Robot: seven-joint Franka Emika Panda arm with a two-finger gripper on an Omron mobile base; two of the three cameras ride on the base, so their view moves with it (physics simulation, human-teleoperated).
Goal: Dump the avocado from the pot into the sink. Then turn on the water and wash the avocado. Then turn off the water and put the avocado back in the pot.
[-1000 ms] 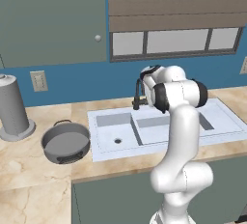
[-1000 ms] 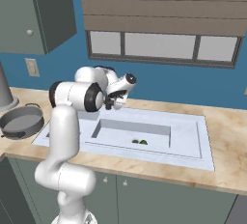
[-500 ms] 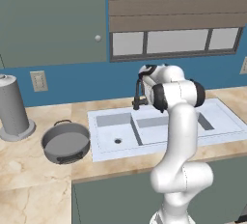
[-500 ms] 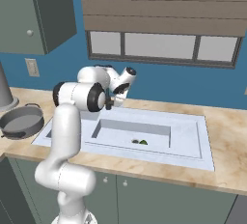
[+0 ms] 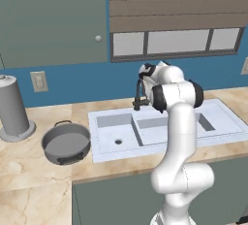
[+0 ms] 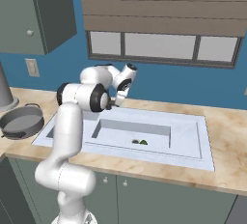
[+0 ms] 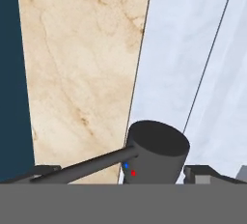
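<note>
Since a second ago the hand [image 7: 123, 172] has shifted a little at the faucet [image 5: 139, 95], fingers wide apart around its dark base, clamping nothing. Avocado [image 6: 143, 142] lies in the right basin of the sink [image 6: 188, 138]. Pot [image 5: 66, 143] stands on the bench [image 5: 34, 166], left of the sink.

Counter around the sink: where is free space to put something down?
Free: the beige marble counter right of the pale double-basin sink, and the front strip. Crowded: left, where the shallow grey metal pot sits beside the tall grey cylinder.
</note>
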